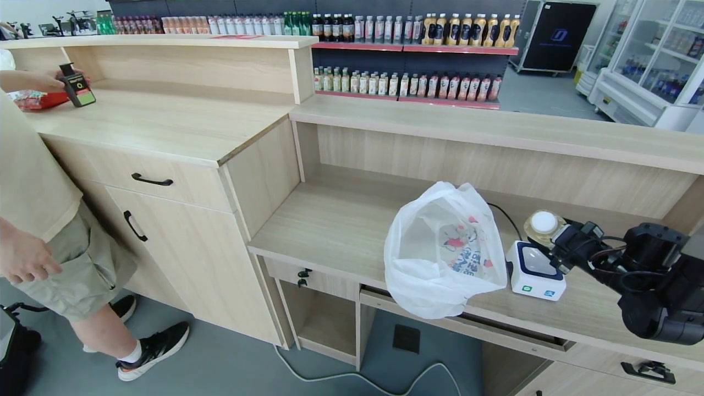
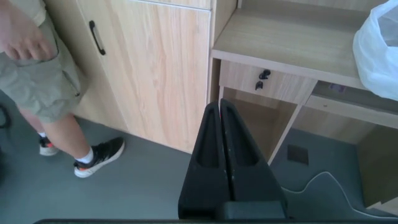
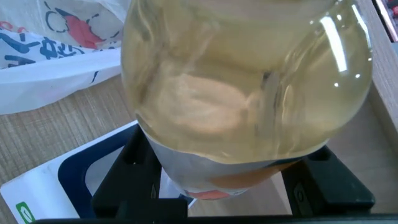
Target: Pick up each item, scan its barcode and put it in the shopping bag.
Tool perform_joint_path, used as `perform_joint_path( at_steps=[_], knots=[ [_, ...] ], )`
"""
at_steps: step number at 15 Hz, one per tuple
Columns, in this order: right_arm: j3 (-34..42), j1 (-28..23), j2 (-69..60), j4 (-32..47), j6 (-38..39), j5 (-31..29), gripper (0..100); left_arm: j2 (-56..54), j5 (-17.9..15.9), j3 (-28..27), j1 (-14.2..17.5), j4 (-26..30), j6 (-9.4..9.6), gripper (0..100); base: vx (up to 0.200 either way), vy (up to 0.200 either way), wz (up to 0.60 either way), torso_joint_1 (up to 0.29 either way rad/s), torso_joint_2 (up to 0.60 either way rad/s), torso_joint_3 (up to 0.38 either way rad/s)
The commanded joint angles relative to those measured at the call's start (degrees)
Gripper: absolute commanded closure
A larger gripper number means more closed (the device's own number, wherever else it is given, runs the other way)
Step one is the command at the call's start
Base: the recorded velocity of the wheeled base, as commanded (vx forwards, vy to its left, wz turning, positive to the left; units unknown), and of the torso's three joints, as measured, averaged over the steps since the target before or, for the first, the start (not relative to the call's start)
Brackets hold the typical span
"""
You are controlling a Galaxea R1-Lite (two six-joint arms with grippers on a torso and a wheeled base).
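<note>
On the lower bench (image 1: pixel 330 220), right of the white shopping bag (image 1: pixel 443 253), the right jaws are clamped on a yellowish bottle (image 1: pixel 543 224) with a white cap. The bottle is held over the white-and-blue scanner (image 1: pixel 536 270); the right wrist view shows the scanner face under it. The scanner sits just beside the bag. The bag stands open with its print on the scanner side. The left jaws are pressed together with nothing in them, hanging over the grey floor (image 2: pixel 124 193) near the cupboard door (image 2: pixel 155 68). On the raised bench at far left, a person's hand (image 1: pixel 41 82) holds a black-capped bottle (image 1: pixel 77 85).
</note>
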Motion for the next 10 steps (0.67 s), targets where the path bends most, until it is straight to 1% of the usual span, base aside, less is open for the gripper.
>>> perform_joint_path(
  at_steps=[1,10],
  knots=[
    [-0.13,0.02,0.32,-0.1,-0.02,0.05,100,-0.02,0.02,0.0,0.04,0.0,0.0,100,0.0,0.0,0.0,0.0,0.0,0.0],
    [0.14,-0.07,0.76,-0.1,-0.02,0.05,100,-0.02,0.02,0.0,0.04,0.0,0.0,100,0.0,0.0,0.0,0.0,0.0,0.0]
  ],
)
